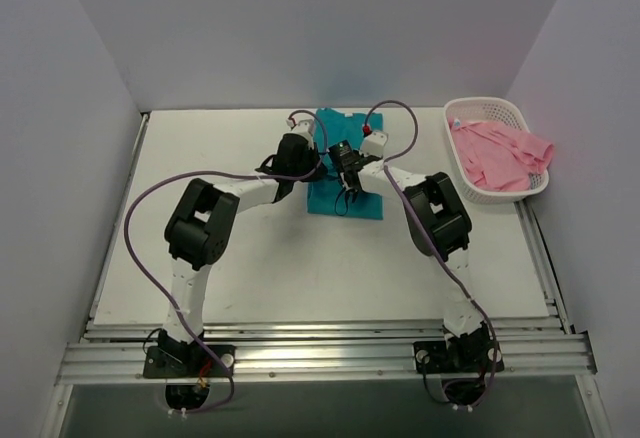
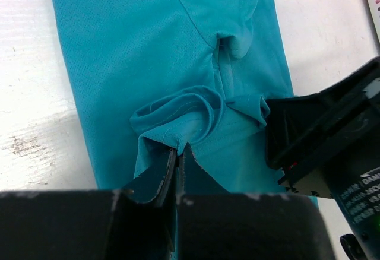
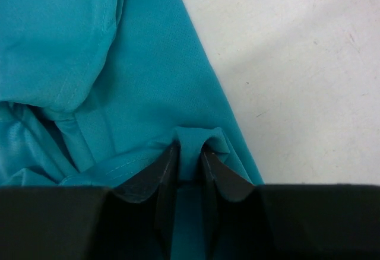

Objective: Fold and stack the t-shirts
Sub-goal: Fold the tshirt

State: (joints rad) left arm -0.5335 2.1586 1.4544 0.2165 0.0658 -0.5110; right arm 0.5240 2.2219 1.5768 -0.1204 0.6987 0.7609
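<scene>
My left tool is pressed together on a bunched ridge of the teal t-shirt, near the sleeve seam. The bite takes only the tip of the fold, so I judge it could slip free if I pull hard or fast. The shirt lies partly folded on the table, roughly at its middle and toward the far side.

My right tool is clamped on a small pleat at the shirt's right-hand edge, just beside bare table. Both tools sit very close over the cloth. Crossing paths could knock them together, and lifting unevenly would probably drag the fold askew or bunch the layers below.

Far right, the pink t-shirt lies heaped in the white basket, not yet folded. If the teal one ends up crooked, the stack will likely sit badly.
</scene>
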